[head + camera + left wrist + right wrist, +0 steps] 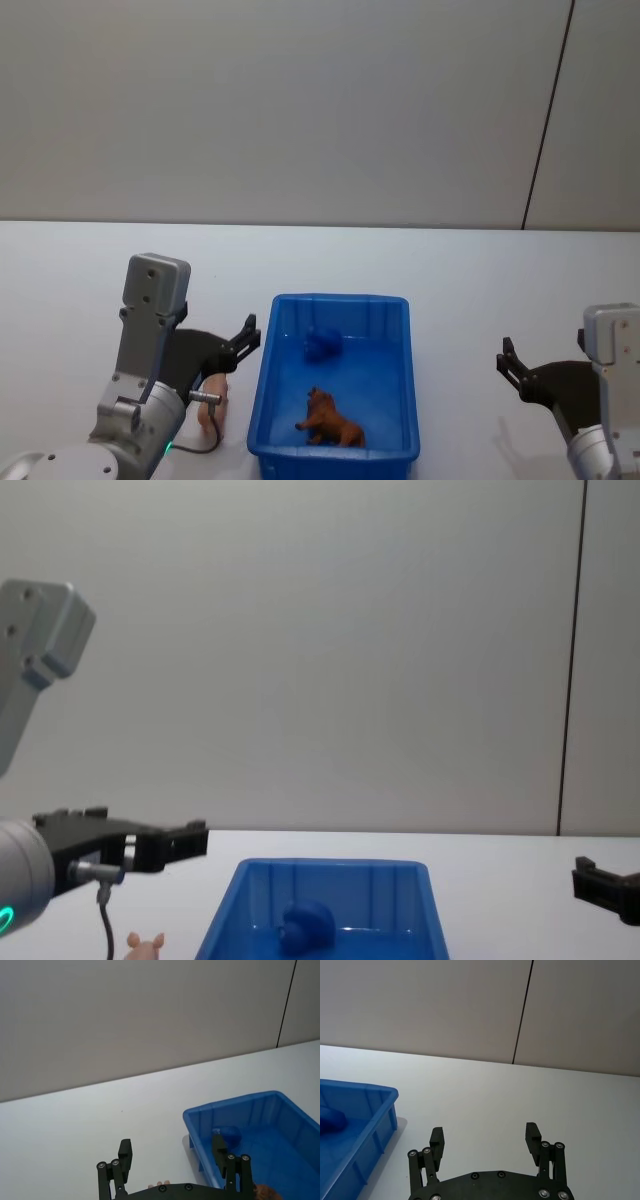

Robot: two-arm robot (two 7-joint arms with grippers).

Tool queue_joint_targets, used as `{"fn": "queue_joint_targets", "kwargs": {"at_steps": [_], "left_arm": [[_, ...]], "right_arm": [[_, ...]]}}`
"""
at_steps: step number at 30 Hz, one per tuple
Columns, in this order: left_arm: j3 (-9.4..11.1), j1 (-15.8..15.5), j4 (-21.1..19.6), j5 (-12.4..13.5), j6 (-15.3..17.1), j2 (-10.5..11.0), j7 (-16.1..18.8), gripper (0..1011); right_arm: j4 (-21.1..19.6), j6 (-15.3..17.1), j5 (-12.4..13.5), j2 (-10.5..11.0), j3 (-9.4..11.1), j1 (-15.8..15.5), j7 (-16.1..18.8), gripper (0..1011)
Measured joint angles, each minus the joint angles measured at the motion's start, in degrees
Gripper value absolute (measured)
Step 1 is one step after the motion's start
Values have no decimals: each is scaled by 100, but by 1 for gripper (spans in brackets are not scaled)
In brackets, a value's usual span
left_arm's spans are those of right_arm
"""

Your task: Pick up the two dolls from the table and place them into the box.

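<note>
I see the blue doll lying at the far end inside the box, with a brown toy animal at its near end. The pink doll lies on the table just left of the box, under my left gripper, which hangs wide open and empty. My right gripper hovers open and empty well right of the box.

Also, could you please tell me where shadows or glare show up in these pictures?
Head view: the bright blue plastic box casts a soft shadow on the white table at its right; no glare. Right wrist view: a faint shadow lies beside the box wall. Chest view: the wall is evenly lit.
</note>
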Motion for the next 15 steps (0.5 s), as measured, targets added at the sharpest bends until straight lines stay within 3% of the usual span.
{"fn": "queue_joint_targets", "kwargs": {"at_steps": [15], "left_arm": [[-63, -204, 486, -258, 987, -223, 149, 1001]], "right_arm": [[0, 1, 0, 3, 2, -3, -7, 1001]]}}
